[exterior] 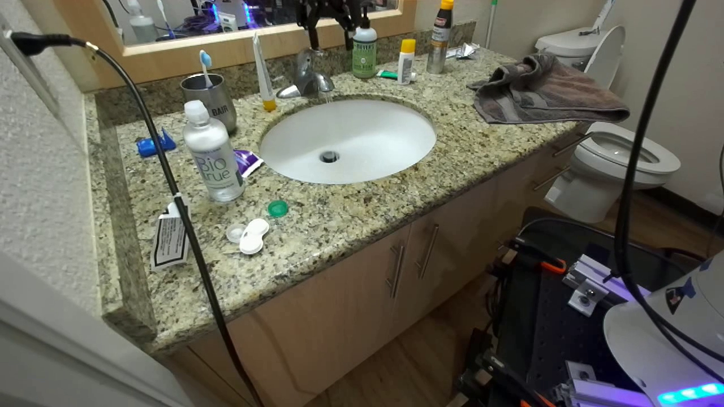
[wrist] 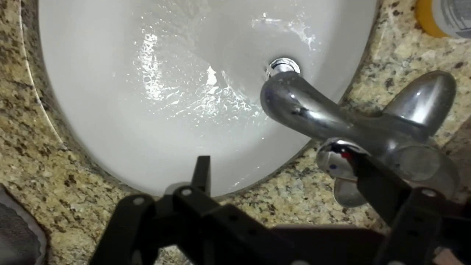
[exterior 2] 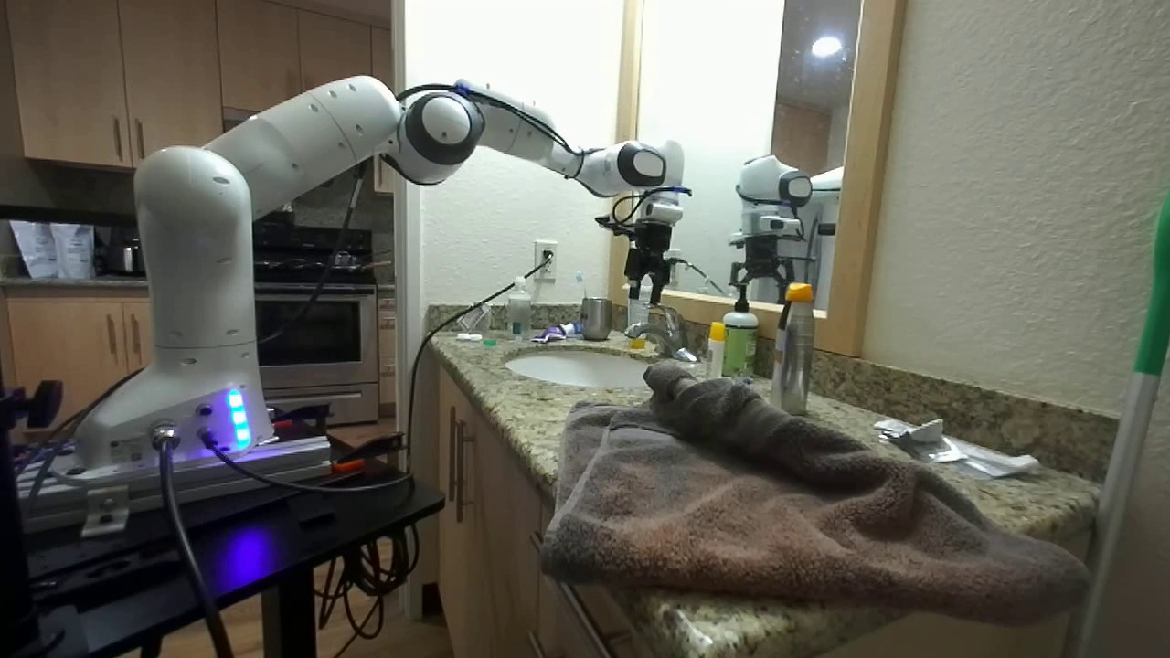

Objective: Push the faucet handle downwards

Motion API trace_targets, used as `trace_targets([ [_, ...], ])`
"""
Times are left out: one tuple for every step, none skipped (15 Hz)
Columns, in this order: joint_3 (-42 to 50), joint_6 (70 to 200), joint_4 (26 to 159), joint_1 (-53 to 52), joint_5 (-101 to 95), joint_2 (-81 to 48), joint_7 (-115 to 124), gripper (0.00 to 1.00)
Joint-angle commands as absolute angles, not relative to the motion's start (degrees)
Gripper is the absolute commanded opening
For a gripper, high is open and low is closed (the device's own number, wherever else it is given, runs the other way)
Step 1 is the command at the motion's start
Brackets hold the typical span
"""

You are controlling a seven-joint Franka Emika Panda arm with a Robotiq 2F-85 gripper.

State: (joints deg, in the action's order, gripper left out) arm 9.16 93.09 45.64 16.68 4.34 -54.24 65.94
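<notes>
Reaching across a stone counter (exterior: 350, 212), a robot arm (exterior 2: 311, 128) hung well apart from a rumpled towel (exterior 2: 777, 503), near the rim of a white sink (exterior: 396, 147). Its gripper (wrist: 279, 158) was spread wide and empty. A green soap bottle (exterior: 364, 55) and an upright tube (exterior: 264, 79) flanked the faucet (exterior: 308, 73), whose handle (wrist: 329, 158), on top, lay partly behind a finger (wrist: 382, 187) in the wrist view, contact unclear. The counter ran on from sink to front edge.

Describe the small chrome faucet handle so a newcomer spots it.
In the wrist view, find the large white oval basin; the chrome faucet stands at its rim. Beside the thick, curved spout is the small lever handle, set apart by red and blue marks on its tip.
</notes>
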Motion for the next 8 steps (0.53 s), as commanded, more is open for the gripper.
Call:
trace_targets([
  [10.0, 87.6, 44.4, 16.7, 3.3, -56.9, 67.3, 1.00],
  [9.6, 87.3, 44.0, 17.0, 3.7, -57.1, 67.1, 1.00],
  [9.4, 87.1, 43.9, 17.0, 4.2, -57.2, 67.7, 1.00],
  [9.3, 86.7, 43.6, 17.0, 4.3, -57.3, 67.9, 1.00],
  [9.4, 86.7, 43.6, 16.5, 4.1, -57.2, 68.7, 1.00],
  [9.2, 89.8, 44.8, 16.5, 4.2, -54.7, 67.8, 1.00],
  [9.2, 89.9, 44.7, 16.4, 4.2, -54.6, 67.9, 1.00],
  [9.2, 89.9, 44.7, 16.4, 4.2, -54.6, 67.9, 1.00],
])
